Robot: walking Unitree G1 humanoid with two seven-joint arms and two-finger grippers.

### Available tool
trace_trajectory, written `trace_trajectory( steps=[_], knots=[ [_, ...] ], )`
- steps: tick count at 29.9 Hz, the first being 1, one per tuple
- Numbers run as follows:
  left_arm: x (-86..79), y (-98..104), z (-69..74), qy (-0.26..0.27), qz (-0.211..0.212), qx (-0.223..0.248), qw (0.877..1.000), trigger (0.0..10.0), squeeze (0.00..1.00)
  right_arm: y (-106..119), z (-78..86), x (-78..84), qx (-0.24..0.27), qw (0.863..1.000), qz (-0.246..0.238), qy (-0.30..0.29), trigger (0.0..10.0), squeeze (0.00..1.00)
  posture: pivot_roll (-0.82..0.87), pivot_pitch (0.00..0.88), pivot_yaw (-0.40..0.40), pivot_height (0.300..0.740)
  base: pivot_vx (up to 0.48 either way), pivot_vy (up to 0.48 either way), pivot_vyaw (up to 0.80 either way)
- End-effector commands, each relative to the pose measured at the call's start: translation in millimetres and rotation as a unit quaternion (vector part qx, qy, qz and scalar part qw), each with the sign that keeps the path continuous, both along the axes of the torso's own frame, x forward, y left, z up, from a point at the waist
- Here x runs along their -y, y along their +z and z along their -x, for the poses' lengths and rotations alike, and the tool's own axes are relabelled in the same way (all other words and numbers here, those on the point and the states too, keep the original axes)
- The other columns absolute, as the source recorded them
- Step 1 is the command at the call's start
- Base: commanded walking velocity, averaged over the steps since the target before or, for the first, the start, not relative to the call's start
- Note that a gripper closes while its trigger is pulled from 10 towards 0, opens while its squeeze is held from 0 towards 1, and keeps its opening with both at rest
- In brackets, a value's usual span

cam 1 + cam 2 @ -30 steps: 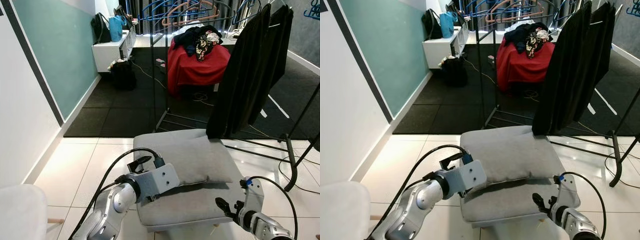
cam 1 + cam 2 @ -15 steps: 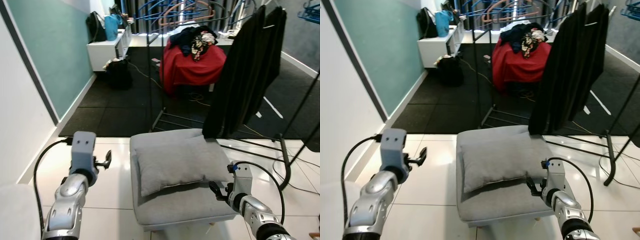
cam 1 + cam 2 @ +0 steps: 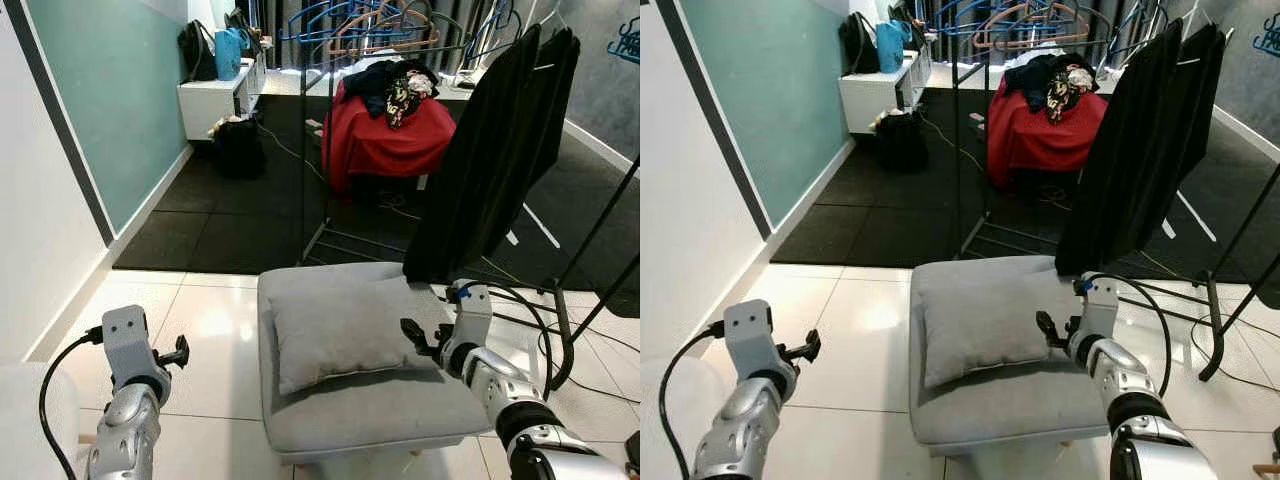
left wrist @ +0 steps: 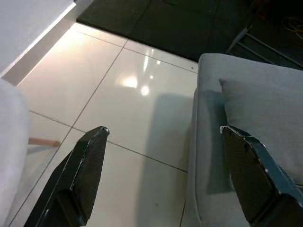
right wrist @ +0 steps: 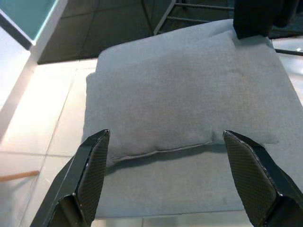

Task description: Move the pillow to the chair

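Note:
A grey pillow (image 3: 335,335) lies flat on a grey cushioned seat (image 3: 380,415) in front of me, slightly left of its middle. My right gripper (image 3: 412,336) hovers open at the pillow's right edge; in its wrist view the pillow (image 5: 165,104) sits between the spread fingers (image 5: 92,175) with the seat (image 5: 189,187) beneath. My left gripper (image 3: 176,353) is open and holds nothing, high over the white tiles left of the seat. In its wrist view the seat (image 4: 203,156) and a corner of the pillow (image 4: 265,104) lie to one side.
A white padded edge (image 3: 30,420) with a wooden leg (image 4: 42,141) is at my lower left. Behind the seat stands a clothes rack with black garments (image 3: 490,150), then a red-covered heap (image 3: 385,135), a white shelf (image 3: 215,100) and a black mat.
My left arm has pulled back from the pillow's near edge to the left and down over the tiles. My right gripper has risen to the pillow's right edge. The camera has shifted.

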State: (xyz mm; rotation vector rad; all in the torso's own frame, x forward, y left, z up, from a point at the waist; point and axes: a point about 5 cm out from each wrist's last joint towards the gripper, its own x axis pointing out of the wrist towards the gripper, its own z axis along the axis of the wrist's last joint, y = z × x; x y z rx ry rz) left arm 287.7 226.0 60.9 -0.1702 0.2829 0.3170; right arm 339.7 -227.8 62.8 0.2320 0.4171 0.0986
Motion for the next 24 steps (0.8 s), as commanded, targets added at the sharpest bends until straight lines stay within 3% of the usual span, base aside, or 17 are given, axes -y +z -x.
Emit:
trace_trajectory(
  steps=[1,6,24],
  knots=[
    [-0.6,-4.8,0.3,0.004,-0.009,-0.007,1.000,10.0,0.00,7.1,-5.8,-2.9,0.012,1.000,-0.025,-0.005,10.0,0.00,-0.12,0.000,-0.037,0.680,0.000,0.000,0.00],
    [-0.7,-2.5,-3.6,-0.024,0.011,0.028,0.999,10.0,0.00,20.8,-14.7,-4.5,0.039,0.996,-0.076,-0.024,10.0,0.00,-0.10,0.000,-0.024,0.660,0.000,0.000,0.00],
    [0.4,4.4,-7.5,-0.056,0.017,0.056,0.997,10.0,0.00,27.3,-16.2,4.5,0.061,0.988,-0.127,-0.058,10.0,0.00,-0.09,0.019,-0.013,0.595,0.000,0.000,0.00]
  ],
)
